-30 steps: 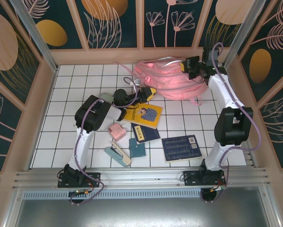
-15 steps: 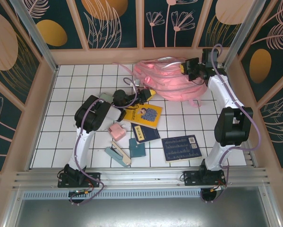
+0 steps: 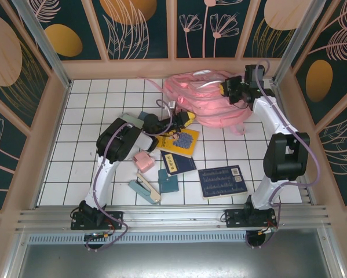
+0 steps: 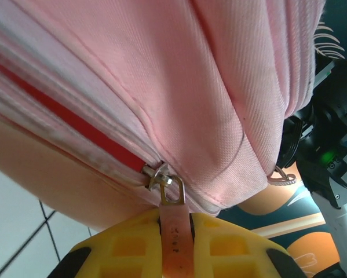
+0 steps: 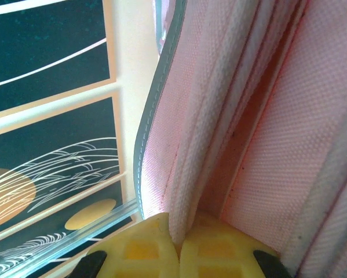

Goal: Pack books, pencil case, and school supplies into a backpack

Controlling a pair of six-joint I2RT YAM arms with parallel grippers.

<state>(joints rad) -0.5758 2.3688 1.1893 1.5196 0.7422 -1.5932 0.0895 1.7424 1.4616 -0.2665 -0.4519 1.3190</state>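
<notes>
The step in hand is judged to be the opening of the backpack (image 3: pixel 211 98), which lies at the upper middle of the overhead view on the white-tiled table (image 3: pixel 86 104), while the books and supplies lie outside it. The left pincer (image 4: pixel 174 225) is clenched on the pink pull tab (image 4: pixel 174 246) of the zip. The tab is pinched flat between the two yellow fingers at the bottom of the left wrist view, just below the metal slider (image 4: pixel 163 178). The right pincer (image 5: pixel 178 229) is clenched on a fold of the bag's pink fabric beside a grey-edged seam, at the upper right of the bag in the overhead view. For the zip to run well, the tab should be drawn along the line of the red strip (image 4: pixel 75 119) rather than away from it, so that the slider is not jammed sideways. The pull should be made slowly, since so thin a tab could slip from the fingers. The fabric in the right pincer should be held taut against that pull, so that the soft bag is not merely dragged across the table. The yellow book (image 3: pixel 182 142), the smaller navy book (image 3: pixel 178 162), the larger navy book (image 3: pixel 222 180) and the pink piece (image 3: pixel 143 159) lie near the left arm at the middle of the overhead view, and should not be swept aside.
</notes>
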